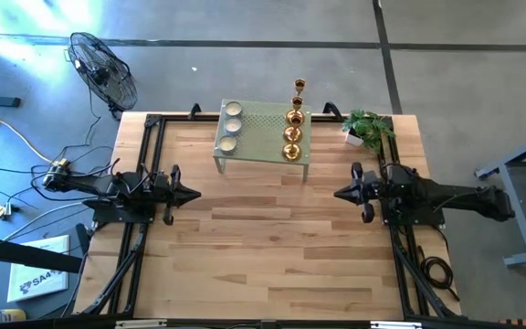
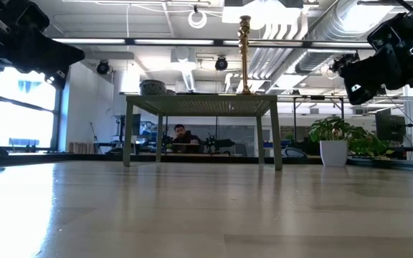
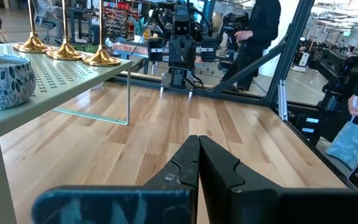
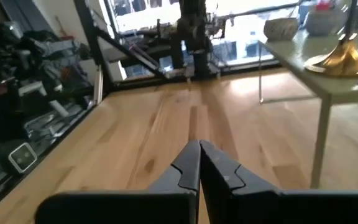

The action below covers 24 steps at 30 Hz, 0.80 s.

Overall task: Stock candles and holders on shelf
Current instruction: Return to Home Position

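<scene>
**While the Arms Hang Empty, the Shelf Stands Stocked**

Since all the stock sits toward the far edge of the pale wooden butcher-block bench (image 1: 263,256), the pale sage-green rectangular metal shelf (image 1: 263,137), with its perforated top and short legs, carries the stock there, about midway along that edge. The two dark arms flank the bench's middle. The left fingers (image 3: 188,163) hover near the left edge and the right fingers (image 4: 189,163) near the right edge, both pointing inward and well apart from the shelf. Each pair is pressed together tip to tip and has hold of nothing.

Three shiny gold candlestick holders (image 1: 292,133) with round bases stand upright in a row along the shelf's right end, the tallest holder (image 1: 298,89) at the far right corner. They look stiff and fairly weighty for their size. The polish should make them slippery, and the tall one is likely top-heavy and easy to tip. The safest hold would be across the slim stem just above the base, lifting straight up.

Three small round cream-white candles (image 1: 233,126) with silvery rims lie in a row along the shelf's left end. The left wrist view shows a leaf-printed side wall on the nearest. They are probably light, with a rigid cup around soft wax that would mark if pressed. They are best taken across the outer wall, low down, with the fingers opened wide.
</scene>
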{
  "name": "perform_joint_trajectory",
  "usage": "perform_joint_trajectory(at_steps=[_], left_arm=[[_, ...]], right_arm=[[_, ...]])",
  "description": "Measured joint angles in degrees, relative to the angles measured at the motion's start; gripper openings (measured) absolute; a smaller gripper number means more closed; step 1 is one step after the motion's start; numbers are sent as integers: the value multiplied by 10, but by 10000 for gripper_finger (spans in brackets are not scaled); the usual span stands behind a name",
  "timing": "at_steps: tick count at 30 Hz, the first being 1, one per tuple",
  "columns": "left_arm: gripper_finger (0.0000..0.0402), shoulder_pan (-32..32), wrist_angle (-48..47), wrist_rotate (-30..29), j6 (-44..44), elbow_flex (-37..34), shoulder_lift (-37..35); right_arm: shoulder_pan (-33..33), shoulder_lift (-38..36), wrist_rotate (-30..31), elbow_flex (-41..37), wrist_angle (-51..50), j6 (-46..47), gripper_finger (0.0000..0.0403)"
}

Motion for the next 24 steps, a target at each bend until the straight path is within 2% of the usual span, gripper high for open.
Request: perform_joint_trajectory(at_steps=[14, 21, 24], left_arm=[[1, 0, 0, 0, 0, 0, 0], [1, 0, 1, 0, 0, 0, 0], [1, 0, 1, 0, 0, 0, 0]], right_arm=[[0, -47, 107, 0, -17, -25, 0], [0, -47, 211, 0, 11, -21, 0], [0, -47, 207, 0, 9, -25, 0]])
